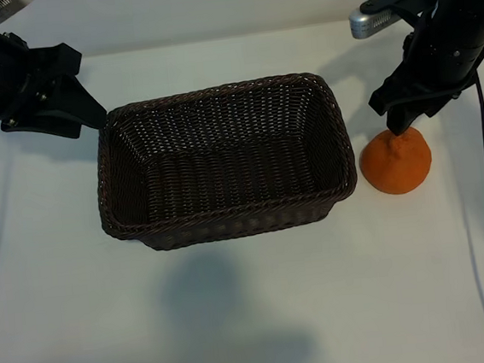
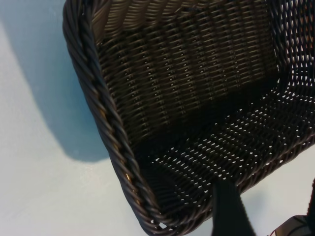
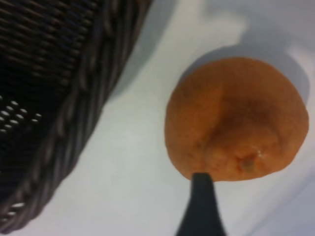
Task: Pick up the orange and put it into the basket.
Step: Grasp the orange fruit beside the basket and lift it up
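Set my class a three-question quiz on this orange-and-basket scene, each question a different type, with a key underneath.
1. True or false: the orange already lies inside the basket.
2. Which gripper hangs directly above the orange? A) left B) right
3. Fill in: the orange sits on the table, beside the basket's ______ end, seen from the exterior view.

Key
1. False: it rests on the table outside the basket.
2. B: the right gripper is just over the fruit's top; the left gripper is parked at the basket's far corner.
3. right
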Available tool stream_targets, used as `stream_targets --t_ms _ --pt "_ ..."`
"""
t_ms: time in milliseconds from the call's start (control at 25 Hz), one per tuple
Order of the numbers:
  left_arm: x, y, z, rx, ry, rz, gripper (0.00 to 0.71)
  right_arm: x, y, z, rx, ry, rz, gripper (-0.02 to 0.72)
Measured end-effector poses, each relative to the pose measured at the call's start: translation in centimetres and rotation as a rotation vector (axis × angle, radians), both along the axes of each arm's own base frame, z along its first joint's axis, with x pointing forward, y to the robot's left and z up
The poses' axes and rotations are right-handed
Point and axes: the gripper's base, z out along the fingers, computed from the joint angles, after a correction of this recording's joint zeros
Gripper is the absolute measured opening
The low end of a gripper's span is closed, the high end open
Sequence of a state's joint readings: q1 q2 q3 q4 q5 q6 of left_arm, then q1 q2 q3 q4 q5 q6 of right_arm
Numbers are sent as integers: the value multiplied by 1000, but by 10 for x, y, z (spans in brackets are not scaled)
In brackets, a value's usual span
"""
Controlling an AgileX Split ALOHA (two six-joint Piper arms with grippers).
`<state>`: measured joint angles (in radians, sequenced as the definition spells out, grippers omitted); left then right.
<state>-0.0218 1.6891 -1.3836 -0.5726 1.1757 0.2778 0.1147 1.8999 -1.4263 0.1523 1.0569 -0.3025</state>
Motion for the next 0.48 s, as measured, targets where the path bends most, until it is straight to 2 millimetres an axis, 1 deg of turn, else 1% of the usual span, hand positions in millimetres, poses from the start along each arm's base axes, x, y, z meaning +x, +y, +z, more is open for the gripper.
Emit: stream_targets --t_ms 80,160,320,480 --pt "0 0 0 0 0 0 425 0 -1 0 -11 -2 0 585" --pt "0 0 0 0 -1 -2 425 1 -2 -1 -23 -4 -1 609" --pt "0 0 0 0 -2 -3 425 2 -3 -1 -37 -14 -11 605" --pt "0 0 0 0 -2 -3 424 3 -3 0 -36 -33 -15 572"
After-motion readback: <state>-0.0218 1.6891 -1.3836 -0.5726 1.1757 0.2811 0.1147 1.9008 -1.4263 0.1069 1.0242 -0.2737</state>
